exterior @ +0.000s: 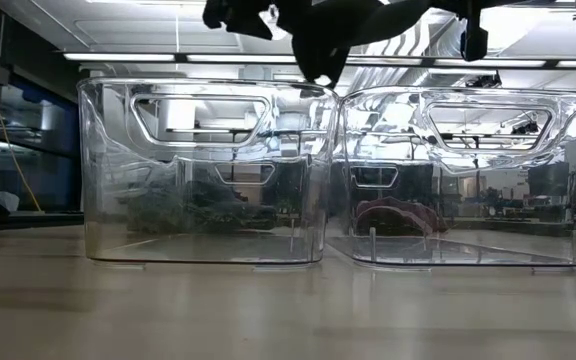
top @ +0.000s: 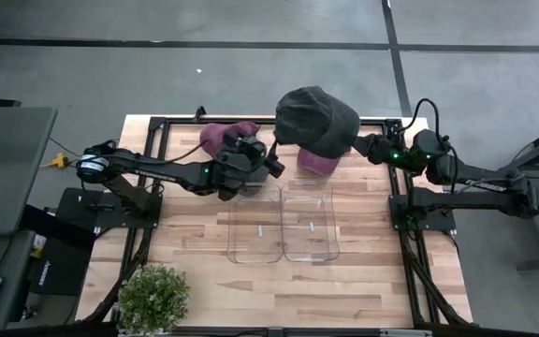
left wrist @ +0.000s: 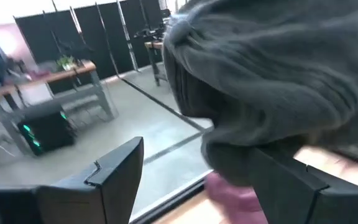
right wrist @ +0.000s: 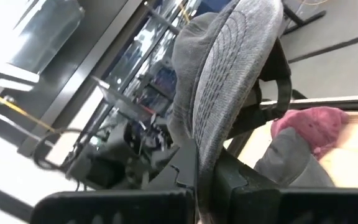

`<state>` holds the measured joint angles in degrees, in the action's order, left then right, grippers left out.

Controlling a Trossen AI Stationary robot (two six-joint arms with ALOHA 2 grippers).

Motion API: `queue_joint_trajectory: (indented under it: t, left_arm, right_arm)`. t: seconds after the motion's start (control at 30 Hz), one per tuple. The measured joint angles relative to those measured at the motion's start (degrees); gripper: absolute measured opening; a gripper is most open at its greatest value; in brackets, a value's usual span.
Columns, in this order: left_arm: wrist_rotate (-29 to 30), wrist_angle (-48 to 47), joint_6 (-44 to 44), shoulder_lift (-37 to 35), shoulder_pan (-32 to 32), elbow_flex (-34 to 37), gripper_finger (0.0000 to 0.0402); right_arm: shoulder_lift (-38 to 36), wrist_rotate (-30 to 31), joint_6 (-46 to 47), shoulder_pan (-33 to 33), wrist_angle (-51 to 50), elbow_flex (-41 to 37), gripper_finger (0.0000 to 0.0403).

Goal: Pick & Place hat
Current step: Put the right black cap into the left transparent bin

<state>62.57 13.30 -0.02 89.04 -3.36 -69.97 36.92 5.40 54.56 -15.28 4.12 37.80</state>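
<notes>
So the right gripper (top: 356,145) is pinched shut on the grey hat (top: 316,120), holding it up in the air over the table's far edge. The two clear bins (top: 282,225) sit nearer the front, so the hat has to travel that way. The left gripper (top: 271,161) is partly open right beside the hat, holding nothing.

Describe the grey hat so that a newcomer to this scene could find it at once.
Start at the wooden table and look to its far edge, above the two clear bins. The grey hat hangs there, pinched in the right hand. Unlike the two maroon hats lying on the table, it is ribbed, grey and airborne.
</notes>
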Motion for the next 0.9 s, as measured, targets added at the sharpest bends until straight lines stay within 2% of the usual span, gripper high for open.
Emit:
queue_joint_trajectory:
  t: [0.13, 0.27, 0.3, 0.37, 0.43, 0.77, 0.9]
  left_arm:
    - [-7.65, -4.23, -10.23, -2.47, 0.48, 0.00, 0.0268]
    - [-24.94, -14.31, -24.68, -6.25, 2.45, -0.04, 0.0268]
    - [-28.09, -15.45, -27.23, -6.54, 3.25, -0.05, 0.0268]
    - [-30.52, -16.85, -30.22, -6.49, 4.65, -0.13, 0.0268]
    - [-31.33, -17.33, -30.76, -6.34, 6.08, 0.02, 0.0268]
    - [-51.89, -9.95, -31.82, -6.38, 11.80, -0.02, 0.0268]
    - [-56.18, -8.52, -32.33, -6.38, 12.13, -0.02, 0.0268]
  right_arm:
    - [-0.63, -2.69, -3.06, -1.75, -0.07, 0.00, 0.0005]
    - [-0.82, -6.81, -3.66, -4.64, -0.04, 0.00, 0.0007]
    - [-0.83, -8.09, -3.63, -5.35, -0.09, 0.00, 0.0008]
    - [-0.89, -10.33, -3.64, -6.51, -0.07, 0.00, 0.0008]
    - [-0.89, -12.05, -3.69, -7.37, -0.05, 0.00, 0.0006]
    - [-0.93, -17.93, -4.06, -11.04, 0.07, 0.00, 0.0011]
    - [-0.91, -18.59, -4.03, -12.00, 0.06, 0.00, 0.0005]
